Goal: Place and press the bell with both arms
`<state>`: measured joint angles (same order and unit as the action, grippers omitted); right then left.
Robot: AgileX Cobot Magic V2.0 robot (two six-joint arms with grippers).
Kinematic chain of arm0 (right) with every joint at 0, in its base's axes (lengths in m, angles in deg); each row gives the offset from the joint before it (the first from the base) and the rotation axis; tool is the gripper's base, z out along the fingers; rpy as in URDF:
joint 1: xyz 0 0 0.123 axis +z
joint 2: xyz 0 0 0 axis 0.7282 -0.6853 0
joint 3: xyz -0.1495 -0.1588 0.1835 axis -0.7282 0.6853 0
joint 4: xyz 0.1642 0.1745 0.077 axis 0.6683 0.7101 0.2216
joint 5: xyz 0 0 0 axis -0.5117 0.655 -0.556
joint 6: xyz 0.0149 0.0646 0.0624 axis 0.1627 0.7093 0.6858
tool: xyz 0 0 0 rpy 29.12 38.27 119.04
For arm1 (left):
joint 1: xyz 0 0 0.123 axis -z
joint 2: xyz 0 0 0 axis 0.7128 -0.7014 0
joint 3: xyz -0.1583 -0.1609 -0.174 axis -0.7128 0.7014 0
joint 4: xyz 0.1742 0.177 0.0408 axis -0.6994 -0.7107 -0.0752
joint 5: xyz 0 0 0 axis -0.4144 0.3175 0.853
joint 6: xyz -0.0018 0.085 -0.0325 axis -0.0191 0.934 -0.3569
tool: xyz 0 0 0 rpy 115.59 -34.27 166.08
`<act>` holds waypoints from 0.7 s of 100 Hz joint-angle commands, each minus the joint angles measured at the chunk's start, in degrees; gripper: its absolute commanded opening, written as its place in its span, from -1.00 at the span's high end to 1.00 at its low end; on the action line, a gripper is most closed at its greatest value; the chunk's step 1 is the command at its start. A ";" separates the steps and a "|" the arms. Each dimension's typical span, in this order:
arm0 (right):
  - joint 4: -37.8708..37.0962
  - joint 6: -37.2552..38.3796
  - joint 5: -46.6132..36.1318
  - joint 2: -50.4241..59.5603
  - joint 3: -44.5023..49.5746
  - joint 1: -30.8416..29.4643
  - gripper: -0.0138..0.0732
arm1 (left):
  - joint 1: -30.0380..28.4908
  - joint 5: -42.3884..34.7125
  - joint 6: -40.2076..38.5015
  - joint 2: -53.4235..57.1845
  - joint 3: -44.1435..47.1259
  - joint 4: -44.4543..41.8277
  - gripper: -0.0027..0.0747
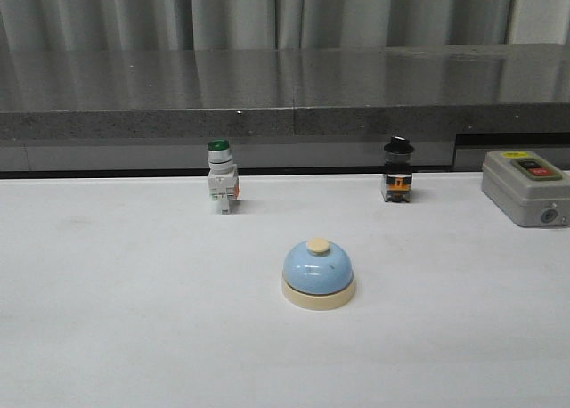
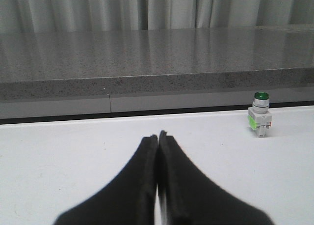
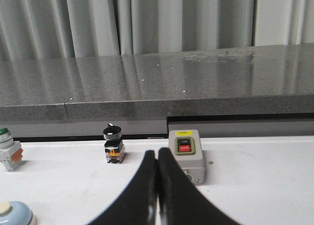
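Bell (image 1: 318,273) sits upright on the white table (image 1: 134,337), untouched; neither arm shows in the front view. Left gripper (image 2: 158,136): fingers pressed together, empty; bell not in its wrist view, only the green-capped push-button (image 2: 260,114) ahead and off to its right. Right gripper (image 3: 157,155): also pinched closed, empty; bell (image 3: 14,214) low and well off to its left, grey switch box (image 3: 187,155) just beyond the fingertips, black-knob selector switch (image 3: 113,143) ahead-left. My read: pick-up not yet started. Open the jaws first, straddle the cream base rather than the glossy dome, and keep clear of the top button until placement is done.
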<state>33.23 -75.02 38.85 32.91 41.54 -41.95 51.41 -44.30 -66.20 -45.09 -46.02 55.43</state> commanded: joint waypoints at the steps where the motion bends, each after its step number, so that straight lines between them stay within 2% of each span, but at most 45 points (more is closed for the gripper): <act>1: 0.11 -0.25 -4.95 0.80 -0.76 -0.33 0.84 | -0.11 -5.06 -0.50 1.70 2.38 0.20 0.98; 43: 0.11 -0.25 -5.92 0.76 -1.30 -0.33 0.84 | -0.11 -5.06 -0.50 1.70 2.38 0.20 0.98; 54: 0.65 -0.25 0.03 0.33 -4.68 -0.33 0.84 | -0.11 -5.06 -0.50 1.70 2.38 0.20 0.98; 70: 3.41 -0.25 11.57 -5.48 -14.64 -0.33 0.84 | -0.11 -5.06 -0.50 1.70 2.38 0.20 0.98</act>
<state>35.44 -75.02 48.68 31.72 33.70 -41.95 51.41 -44.30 -66.20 -45.09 -46.02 55.43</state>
